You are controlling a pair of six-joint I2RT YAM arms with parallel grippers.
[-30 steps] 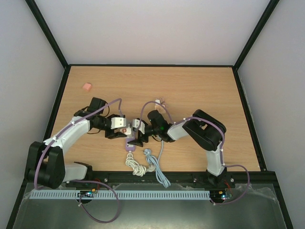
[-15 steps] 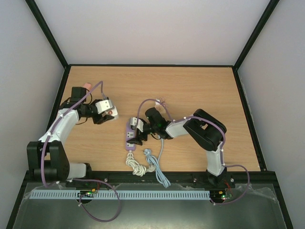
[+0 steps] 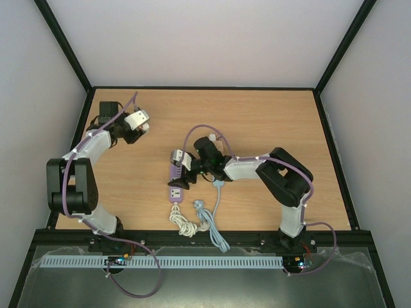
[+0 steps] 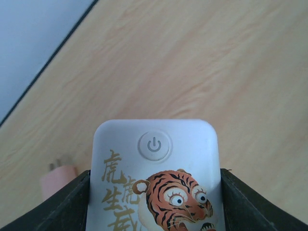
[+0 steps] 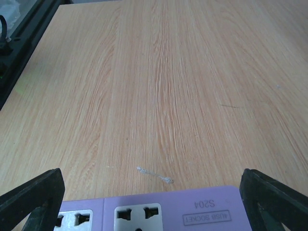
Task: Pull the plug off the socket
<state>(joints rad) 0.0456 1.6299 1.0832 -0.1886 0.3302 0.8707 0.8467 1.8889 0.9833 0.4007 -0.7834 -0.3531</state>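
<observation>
Plug (image 4: 154, 178) near pink object (image 4: 57, 180), cables (image 3: 192, 221) beside socket (image 3: 174, 183)

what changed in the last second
The left gripper, jaws shut on the white plug, pulled it off the purple power strip and carried it to the table's far-left corner. The right gripper stayed at the strip, jaws wide; the strip kept its place.

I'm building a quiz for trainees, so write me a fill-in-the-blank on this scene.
The left gripper holds a white plug printed with a ____.
The socket strip is coloured ____.
The right gripper, above that strip, has its jaws ____.
Missing words: tiger; purple; open.
</observation>
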